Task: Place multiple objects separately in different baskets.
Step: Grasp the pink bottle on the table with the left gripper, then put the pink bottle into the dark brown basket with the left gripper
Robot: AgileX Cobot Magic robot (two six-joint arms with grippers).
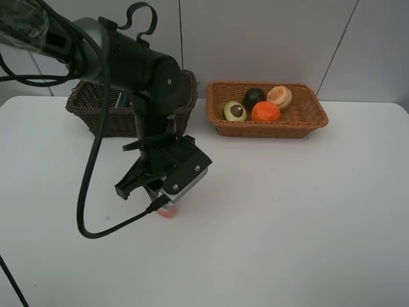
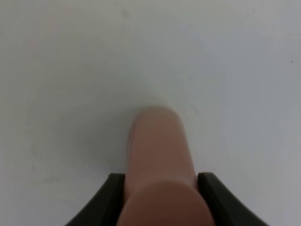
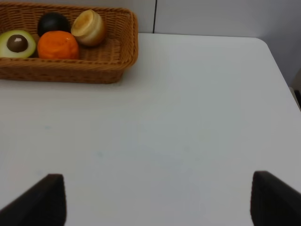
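The pink bottle (image 2: 159,150) lies on the white table, and my left gripper (image 2: 160,190) is shut on it, one black finger pressed against each side. From above, the left gripper (image 1: 163,203) hides most of the bottle (image 1: 168,213). The light basket (image 1: 268,130) holds the halved avocado (image 1: 234,111), mangosteen (image 1: 254,97), tan fruit (image 1: 279,96) and orange (image 1: 266,112). The left arm partly hides the dark basket (image 1: 96,109). My right gripper (image 3: 160,202) stands open over bare table, apart from the light basket (image 3: 110,59).
The dark basket's contents are mostly hidden behind the left arm. A black cable (image 1: 86,192) loops from the arm over the left side of the table. The table's far right edge (image 3: 277,70) shows in the right wrist view.
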